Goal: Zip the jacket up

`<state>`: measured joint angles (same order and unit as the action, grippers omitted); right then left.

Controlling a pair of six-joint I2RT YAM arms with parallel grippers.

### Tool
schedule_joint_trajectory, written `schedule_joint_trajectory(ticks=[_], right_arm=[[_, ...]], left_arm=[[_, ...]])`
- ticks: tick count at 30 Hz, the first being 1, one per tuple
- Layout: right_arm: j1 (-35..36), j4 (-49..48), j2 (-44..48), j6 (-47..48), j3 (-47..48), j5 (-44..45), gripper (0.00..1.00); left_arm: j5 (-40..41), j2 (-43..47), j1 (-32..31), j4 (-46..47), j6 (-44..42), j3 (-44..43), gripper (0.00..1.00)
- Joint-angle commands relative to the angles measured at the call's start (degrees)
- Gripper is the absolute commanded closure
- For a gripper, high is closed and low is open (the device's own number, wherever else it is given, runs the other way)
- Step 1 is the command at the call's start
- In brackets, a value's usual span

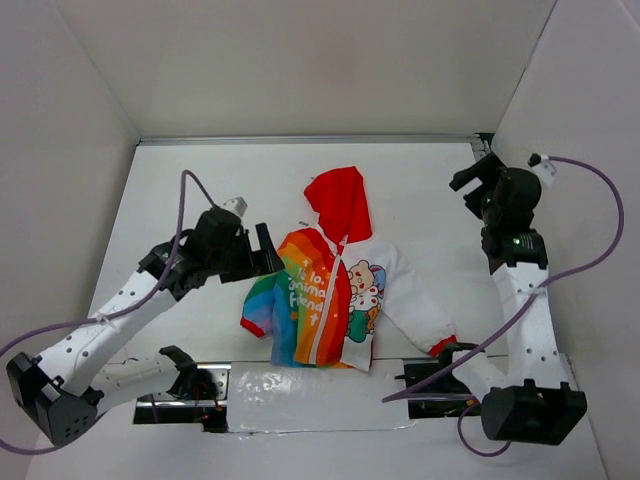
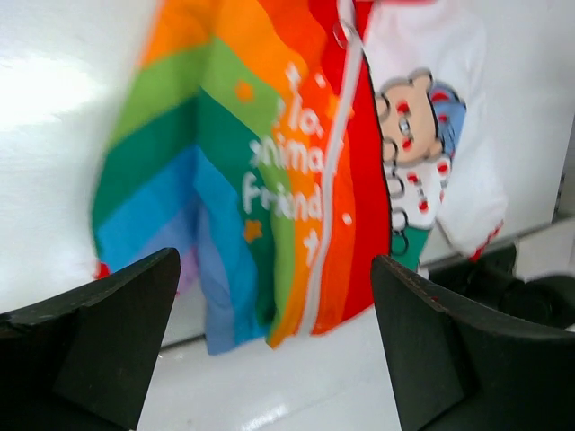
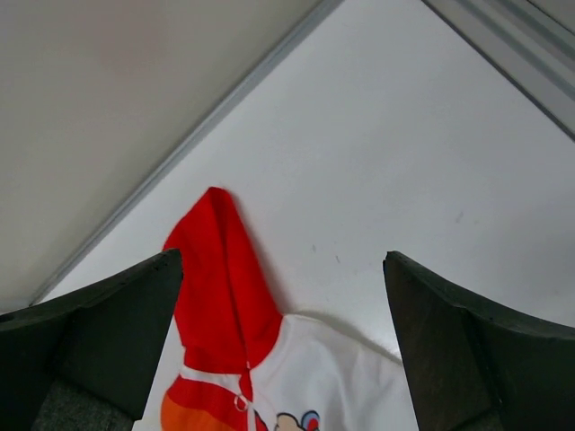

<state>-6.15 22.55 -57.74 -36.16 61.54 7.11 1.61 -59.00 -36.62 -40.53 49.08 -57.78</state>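
The jacket lies flat in the middle of the table, red hood pointing away from the arms, rainbow half on the left, white cartoon half on the right. The two front halves meet along the white zip line. A ring pull sits at the neck. My left gripper is open and empty, just left of the rainbow shoulder. In the left wrist view the jacket lies beyond the open gripper. My right gripper is open and empty, raised at the far right, apart from the jacket.
A shiny taped strip runs along the table's near edge between the arm bases. White walls close in the left, back and right sides. A purple cable loops beside the right arm. The jacket's red cuff lies near the right arm's base.
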Motion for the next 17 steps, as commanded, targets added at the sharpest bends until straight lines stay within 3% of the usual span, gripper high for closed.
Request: schedule_joint_trajectory(ticks=[1, 7, 17], right_arm=[[-0.79, 4.36, 6.73, 0.39, -4.57, 2.02, 0.0], [-1.14, 4.61, 15.36, 0.03, -10.29, 5.02, 0.0], [-1.05, 2.77, 24.94, -0.75, -15.92, 5.89, 0.0]], left_arm=[[-3.34, 4.31, 6.46, 0.45, -3.8, -1.64, 0.01], [-3.98, 10.65, 9.73, 1.68, -3.73, 0.38, 0.01], [-4.15, 9.87, 9.55, 2.74, -4.51, 1.61, 0.01]])
